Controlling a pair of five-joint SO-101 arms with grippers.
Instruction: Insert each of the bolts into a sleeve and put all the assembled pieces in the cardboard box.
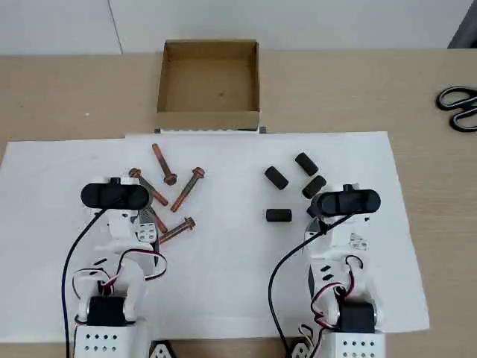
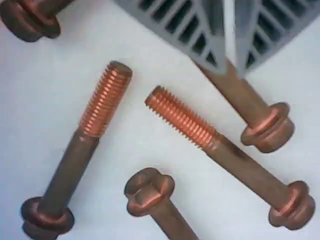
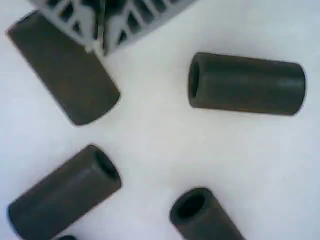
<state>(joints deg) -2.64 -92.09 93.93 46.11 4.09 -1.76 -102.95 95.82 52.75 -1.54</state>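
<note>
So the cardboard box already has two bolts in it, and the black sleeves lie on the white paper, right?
Not quite: the high view shows the cardboard box empty; the bolts lie on the white paper. The black sleeves are on the paper, as you say.

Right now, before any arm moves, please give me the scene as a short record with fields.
box: cardboard box, empty, past the far edge of the white paper
bolts: copper, loose on the paper by the left arm, none in a sleeve
sleeves: black, loose by the right arm
left gripper: shut, empty, above a bolt
right gripper: shut, empty, above a sleeve
aside: scissors off the paper
</note>
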